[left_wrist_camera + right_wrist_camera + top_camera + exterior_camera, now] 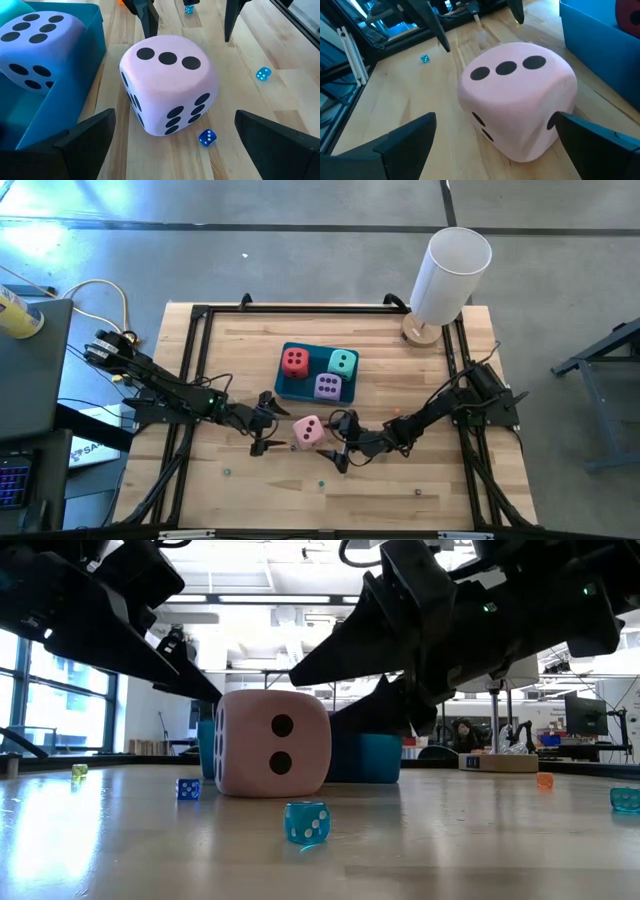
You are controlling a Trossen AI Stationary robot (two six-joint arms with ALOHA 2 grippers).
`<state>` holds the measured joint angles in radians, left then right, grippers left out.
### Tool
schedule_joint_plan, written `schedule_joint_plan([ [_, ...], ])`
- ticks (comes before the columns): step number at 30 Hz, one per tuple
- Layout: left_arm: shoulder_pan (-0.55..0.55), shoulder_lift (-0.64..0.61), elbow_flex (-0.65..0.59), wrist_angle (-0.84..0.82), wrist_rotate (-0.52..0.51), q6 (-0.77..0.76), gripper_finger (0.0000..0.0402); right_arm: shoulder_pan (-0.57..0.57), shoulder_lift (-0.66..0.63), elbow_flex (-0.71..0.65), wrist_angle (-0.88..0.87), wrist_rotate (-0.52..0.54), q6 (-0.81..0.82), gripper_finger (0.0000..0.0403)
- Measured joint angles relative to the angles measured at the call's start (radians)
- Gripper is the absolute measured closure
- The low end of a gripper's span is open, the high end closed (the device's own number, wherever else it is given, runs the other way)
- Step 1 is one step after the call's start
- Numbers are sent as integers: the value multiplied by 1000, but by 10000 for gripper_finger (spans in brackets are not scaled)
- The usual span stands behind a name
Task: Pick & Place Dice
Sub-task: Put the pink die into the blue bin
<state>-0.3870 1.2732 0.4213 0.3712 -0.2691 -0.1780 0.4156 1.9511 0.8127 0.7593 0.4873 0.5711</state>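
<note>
The pink die (308, 432) rests flat on the bare table just on the near side of the blue tray (283, 385), three dots up. The red die (295, 362), teal die (343, 363) and purple die (328, 387) sit inside the tray. My left gripper (268, 425) is open at the pink die's left side and my right gripper (342, 441) is open at its right side. In each wrist view the pink die (167, 90) (517, 100) lies ahead between the spread fingers, and I see no finger touching it.
Tiny bead-like dice lie scattered on the near half of the table (321, 483) (227, 472) (418, 491), one right beside the pink die (207, 137). A tall white cylinder (450, 275) stands on a wooden base at the far right corner. A black frame (195, 315) borders the table.
</note>
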Motion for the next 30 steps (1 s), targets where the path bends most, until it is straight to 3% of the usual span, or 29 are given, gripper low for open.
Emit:
schedule_joint_plan([
  [9,0,0,0,16,0,-1,2,0,0,0,72,-25,-52,3],
  [30,-26,0,0,46,5,-66,2,-29,0,0,51,-88,8,3],
])
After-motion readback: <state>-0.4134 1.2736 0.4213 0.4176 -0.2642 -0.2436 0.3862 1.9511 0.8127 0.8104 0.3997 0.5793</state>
